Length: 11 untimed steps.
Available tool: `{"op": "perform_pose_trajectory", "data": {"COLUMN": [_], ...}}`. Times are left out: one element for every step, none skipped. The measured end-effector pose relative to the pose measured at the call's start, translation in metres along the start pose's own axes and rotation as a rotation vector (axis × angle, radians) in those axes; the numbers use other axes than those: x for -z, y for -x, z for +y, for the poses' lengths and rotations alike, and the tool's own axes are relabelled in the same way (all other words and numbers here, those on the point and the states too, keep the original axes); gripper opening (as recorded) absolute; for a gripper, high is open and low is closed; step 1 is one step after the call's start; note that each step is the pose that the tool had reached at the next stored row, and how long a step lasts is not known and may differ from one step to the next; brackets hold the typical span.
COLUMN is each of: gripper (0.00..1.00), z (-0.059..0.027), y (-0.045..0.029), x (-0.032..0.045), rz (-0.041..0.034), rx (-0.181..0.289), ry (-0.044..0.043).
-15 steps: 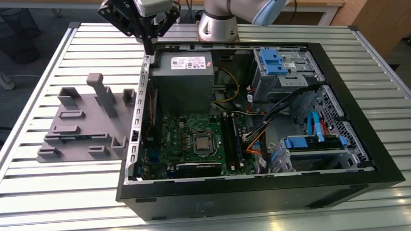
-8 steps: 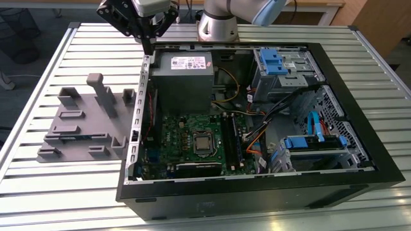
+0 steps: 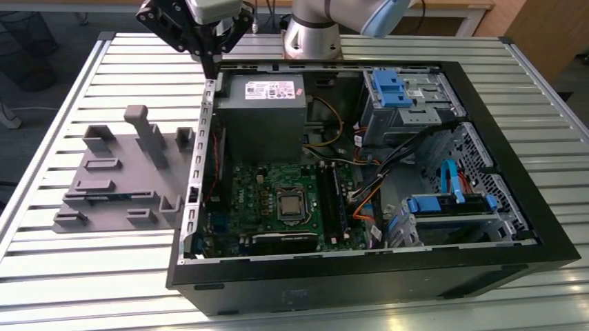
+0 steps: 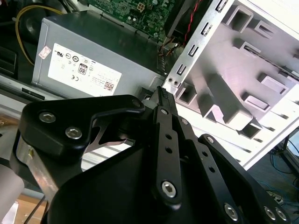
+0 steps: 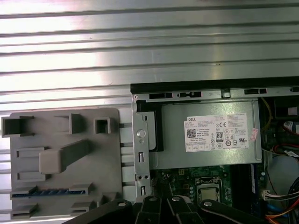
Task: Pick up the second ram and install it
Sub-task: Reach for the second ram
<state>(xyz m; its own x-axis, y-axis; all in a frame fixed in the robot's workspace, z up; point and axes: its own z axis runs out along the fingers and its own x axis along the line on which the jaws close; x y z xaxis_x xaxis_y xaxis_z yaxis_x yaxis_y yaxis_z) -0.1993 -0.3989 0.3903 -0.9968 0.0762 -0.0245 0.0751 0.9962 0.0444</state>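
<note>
The hand [image 3: 214, 69] hung near the top of the frame, toward the exterior view's left. It was right over the back corner of the open PC case [image 3: 368, 276], where the metal side wall [image 3: 208, 138] meets the grey power supply [image 3: 262, 117]. Its fingers were clenched together down to a point with nothing between them, so it wasn't carrying anything. Whether the tip actually touched the side wall, no way to tell from these shots. In the second wrist view the black hand pointed at that same corner, with the power supply's white label [image 4: 84, 70] close by.

The second ram [image 5: 46, 192] hadn't been picked up yet. In the first wrist view it showed as a thin blue strip lying in a slot of the grey holder block [image 5: 107, 158]. In the exterior view that block sat on the slatted metal bench [image 3: 55, 103] at the exterior view's left, just beside the case and well apart from the hand.

Inside the case, the green motherboard [image 3: 262, 183] lay lower in the frame than the power supply. The CPU socket [image 3: 292, 204] was about in its middle, and the long black slots [image 3: 332, 200] ran along the exterior view's right of the socket. Whether a stick already sat in those slots was hard to make out. Blue drive brackets [image 3: 391, 86] sat toward the exterior view's right.
</note>
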Motion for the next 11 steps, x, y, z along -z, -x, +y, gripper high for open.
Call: {"op": "perform_pose_trajectory", "data": {"gripper": [0.11, 0.11, 0.11, 0.11, 0.11, 0.11, 0.11, 0.11, 0.11, 0.11, 0.11], "z": [0.0, 0.0, -0.0001, -0.0001, -0.0001, -0.0001, -0.0002, -0.0002, -0.0002, -0.0002, -0.0003], "y": [-0.0003, -0.0006, -0.0009, -0.0012, -0.0016, -0.0019, -0.0022, -0.0025, -0.0028, -0.0031, -0.0034], "x": [0.0, 0.0, 0.0, 0.0, 0.0, 0.0, 0.0, 0.0, 0.0, 0.0, 0.0], "rz": [0.0, 0.0, 0.0, 0.0001, 0.0001, 0.0, 0.0001, 0.0, 0.0001, 0.0001, 0.0001], "rx": [0.0, 0.0, 0.0, 0.0, 0.0, 0.0, 0.0, 0.0, 0.0, 0.0, 0.0], "ry": [0.0, -0.0001, -0.0001, -0.0001, -0.0001, -0.0001, -0.0001, -0.0001, -0.0001, -0.0001, -0.0001]}}
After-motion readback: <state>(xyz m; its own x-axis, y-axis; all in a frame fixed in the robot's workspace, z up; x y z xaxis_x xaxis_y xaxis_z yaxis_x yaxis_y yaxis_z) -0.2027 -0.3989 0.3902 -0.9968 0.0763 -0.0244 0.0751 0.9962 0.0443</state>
